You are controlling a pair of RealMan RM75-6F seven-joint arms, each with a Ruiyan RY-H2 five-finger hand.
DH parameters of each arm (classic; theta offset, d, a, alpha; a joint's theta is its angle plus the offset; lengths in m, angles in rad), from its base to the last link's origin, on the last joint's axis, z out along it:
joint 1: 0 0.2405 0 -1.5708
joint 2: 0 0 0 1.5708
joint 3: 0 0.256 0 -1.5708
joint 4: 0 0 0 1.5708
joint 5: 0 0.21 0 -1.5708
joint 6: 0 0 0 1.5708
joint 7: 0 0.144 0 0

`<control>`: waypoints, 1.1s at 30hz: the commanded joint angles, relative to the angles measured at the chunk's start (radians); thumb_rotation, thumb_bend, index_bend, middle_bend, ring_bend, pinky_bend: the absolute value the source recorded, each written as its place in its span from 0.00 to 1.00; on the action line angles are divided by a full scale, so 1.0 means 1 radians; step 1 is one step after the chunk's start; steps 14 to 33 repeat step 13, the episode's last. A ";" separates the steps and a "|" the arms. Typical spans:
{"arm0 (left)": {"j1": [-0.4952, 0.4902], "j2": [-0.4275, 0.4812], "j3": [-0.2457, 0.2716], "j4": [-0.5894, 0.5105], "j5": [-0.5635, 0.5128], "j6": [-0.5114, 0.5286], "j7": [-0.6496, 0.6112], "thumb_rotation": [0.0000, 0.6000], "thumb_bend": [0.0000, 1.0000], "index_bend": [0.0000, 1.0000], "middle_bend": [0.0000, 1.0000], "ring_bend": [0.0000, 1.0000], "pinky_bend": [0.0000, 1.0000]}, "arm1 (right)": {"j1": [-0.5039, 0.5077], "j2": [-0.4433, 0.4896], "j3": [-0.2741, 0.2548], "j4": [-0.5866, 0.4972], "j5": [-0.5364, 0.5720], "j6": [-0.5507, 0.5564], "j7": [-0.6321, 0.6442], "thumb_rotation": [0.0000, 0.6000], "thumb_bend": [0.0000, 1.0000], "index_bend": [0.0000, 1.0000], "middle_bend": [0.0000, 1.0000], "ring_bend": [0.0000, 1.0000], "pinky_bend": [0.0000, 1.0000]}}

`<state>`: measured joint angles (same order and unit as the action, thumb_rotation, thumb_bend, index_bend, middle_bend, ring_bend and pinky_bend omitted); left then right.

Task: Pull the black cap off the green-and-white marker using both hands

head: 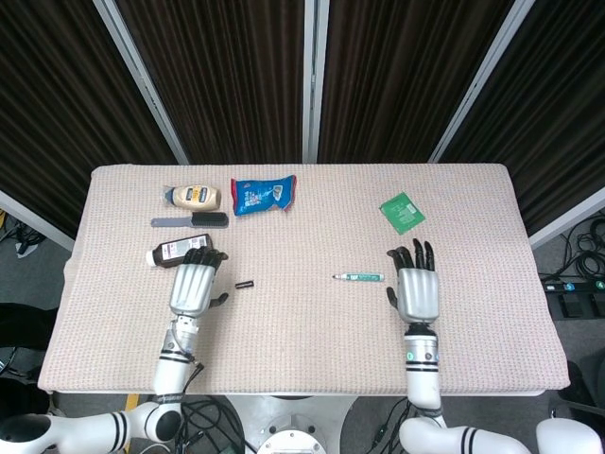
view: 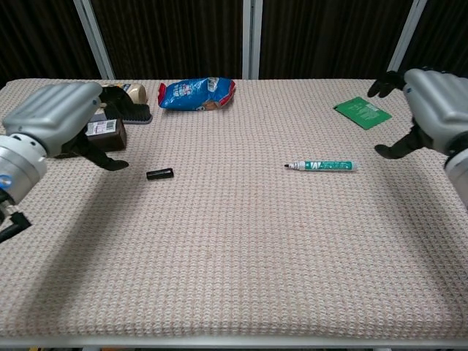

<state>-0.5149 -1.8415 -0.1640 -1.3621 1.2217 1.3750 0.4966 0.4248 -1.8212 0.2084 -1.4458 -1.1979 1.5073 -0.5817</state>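
A: At the centre of the table [head: 473, 312] we find the green-and-white marker [view: 322, 166] lying flat with its tip bare and pointing left. The black cap [view: 159, 174] lies well apart from it, to the left. We judge the separation complete: cap and marker are each on the cloth, and neither is held.

B: Confirmed. We note the left hand [head: 193, 287] just left of the cap with fingers spread and holding nothing. The right hand [head: 416, 290] sits just right of the marker's rear end, likewise spread and empty. We read this placement as each hand standing beside the part it would have handled.

A: The head view gives us the plan layout: both hands palm-down, and the gaps between hand and part. The chest view gives us the bare tip and the marker's lettering.

B: The head view also shows the far-left group: the brown bottle [head: 177, 252], the brush [head: 190, 221], the mayonnaise bottle [head: 196, 196]. The chest view partly hides these behind the left hand. The blue packet [head: 263, 195] and green sachet [head: 403, 212] appear in both.
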 commanded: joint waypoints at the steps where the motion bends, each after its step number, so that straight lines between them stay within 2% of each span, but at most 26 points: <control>1: 0.091 0.100 0.097 -0.044 0.116 0.086 -0.143 1.00 0.09 0.27 0.25 0.15 0.16 | -0.102 0.139 -0.117 -0.084 -0.087 0.043 0.121 1.00 0.09 0.19 0.16 0.00 0.00; 3: 0.134 0.133 0.137 -0.052 0.153 0.122 -0.200 1.00 0.08 0.26 0.22 0.13 0.15 | -0.147 0.197 -0.180 -0.096 -0.113 0.037 0.193 1.00 0.09 0.12 0.11 0.00 0.00; 6: 0.195 0.167 0.179 -0.074 0.170 0.167 -0.232 1.00 0.08 0.23 0.19 0.12 0.14 | -0.205 0.244 -0.248 -0.072 -0.136 0.036 0.279 1.00 0.09 0.03 0.05 0.00 0.00; 9: 0.248 0.187 0.215 -0.086 0.192 0.206 -0.254 1.00 0.08 0.22 0.19 0.12 0.14 | -0.255 0.249 -0.275 -0.023 -0.151 0.054 0.362 1.00 0.09 0.01 0.03 0.00 0.00; 13: 0.294 0.201 0.242 -0.095 0.206 0.228 -0.254 1.00 0.08 0.22 0.19 0.12 0.14 | -0.297 0.233 -0.277 0.042 -0.178 0.079 0.448 1.00 0.09 0.00 0.03 0.00 0.00; 33: 0.294 0.201 0.242 -0.095 0.206 0.228 -0.254 1.00 0.08 0.22 0.19 0.12 0.14 | -0.297 0.233 -0.277 0.042 -0.178 0.079 0.448 1.00 0.09 0.00 0.03 0.00 0.00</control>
